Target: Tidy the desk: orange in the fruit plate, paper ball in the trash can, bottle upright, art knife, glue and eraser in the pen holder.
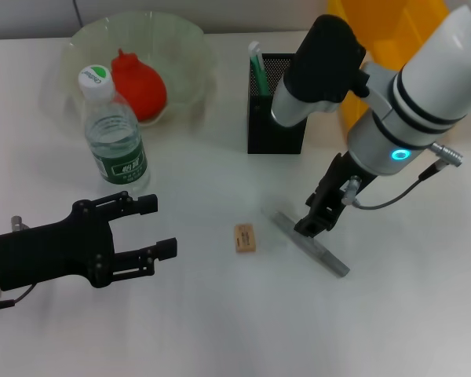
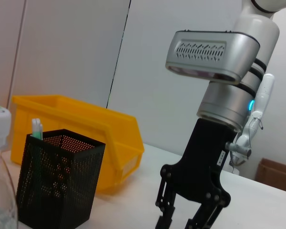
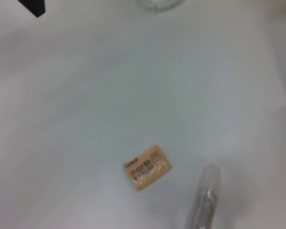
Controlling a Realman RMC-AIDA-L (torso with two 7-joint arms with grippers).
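The small clear plastic water bottle stands upright on the white table, its green label bearing white print too small to read and its white cap carrying a green mark. Just behind it, the red-orange round orange lies inside the translucent pale green fruit plate with the wavy rim. The tiny tan rectangular eraser lies flat near the table's middle; its orange-brown print is visible in the right wrist view but cannot be read. Just beside it, apart, lies a long grey translucent art knife, set diagonally.

The right gripper hangs directly over the knife's middle, its black fingers pointing down and slightly spread; whether they touch it cannot be told. The square black metal mesh pen holder stands behind, a green-and-white stick rising from it, with the bright yellow plastic trash can beyond. The left gripper hovers low near the bottle, jaws spread wide, holding nothing.
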